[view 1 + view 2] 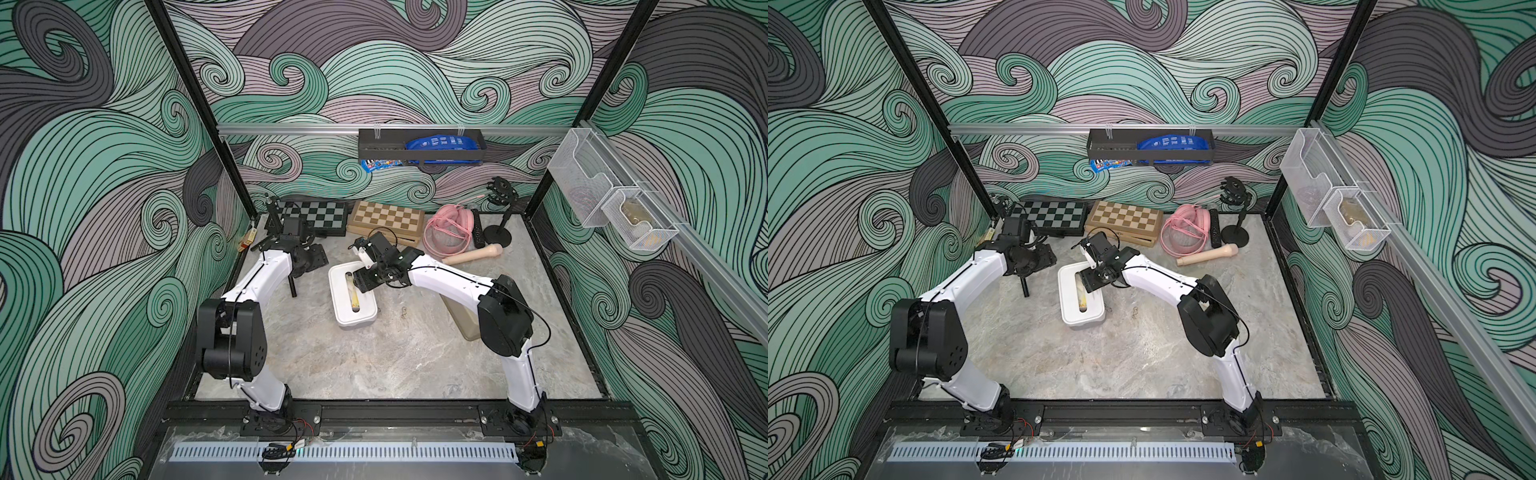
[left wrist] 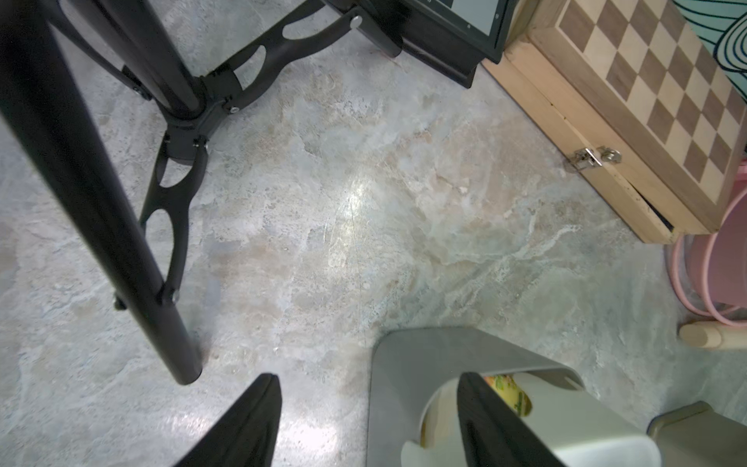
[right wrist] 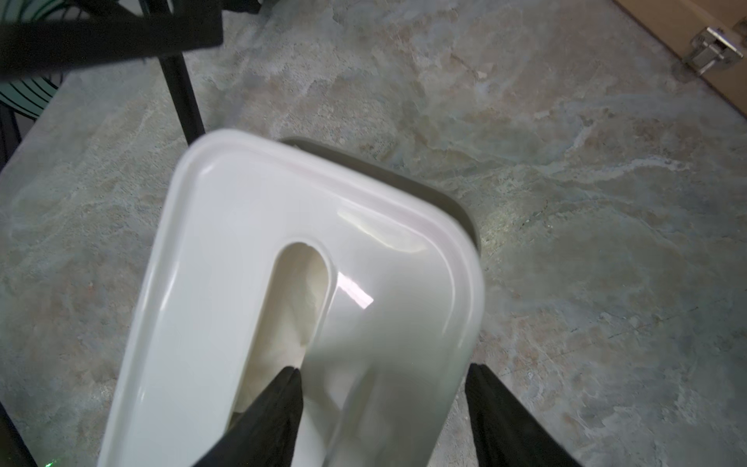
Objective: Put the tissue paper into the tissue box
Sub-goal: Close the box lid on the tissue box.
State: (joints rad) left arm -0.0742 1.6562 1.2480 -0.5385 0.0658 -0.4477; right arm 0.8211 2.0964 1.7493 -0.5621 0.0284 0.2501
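One white tissue box (image 1: pixel 368 311) holds tissue paper (image 1: pixel 355 300) inside.

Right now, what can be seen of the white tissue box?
The tissue box is glossy white plastic, a rounded rectangle with a long oval slot in its lid; yellowish tissue paper shows inside. It lies flat on the marbled table between the arms. The open right gripper straddles one lid side, one finger at the slot.

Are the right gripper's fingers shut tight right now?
No, the fingers of the right gripper stand apart, one tip at the tissue box slot.
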